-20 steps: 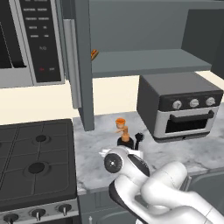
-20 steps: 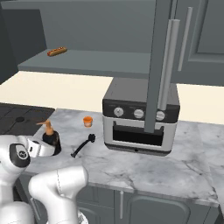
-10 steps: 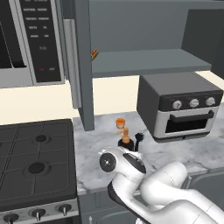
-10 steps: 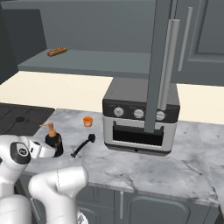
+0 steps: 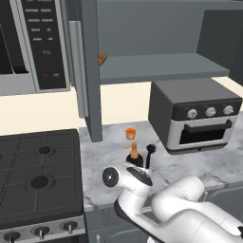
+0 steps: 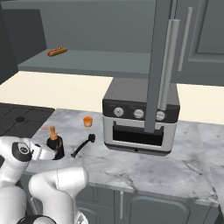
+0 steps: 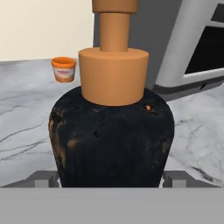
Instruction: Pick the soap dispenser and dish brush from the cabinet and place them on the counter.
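Gripper (image 7: 112, 181) low over the counter (image 5: 199, 163), jaws spread wide, one finger tip either side of the soap dispenser (image 7: 112, 140); they have it gripped as far as can be seen. Bottle stands upright on the marble. Dish brush (image 6: 82, 146) lies flat just beside it, head toward the toaster oven (image 6: 141, 117). Small orange cup (image 5: 130, 133) farther back. Cabinet (image 5: 156, 66) open above, its shelf holding one small brown item.

Risk: jaws grip the bottle's sides. A sideways drift on withdrawal could topple it onto the brush.
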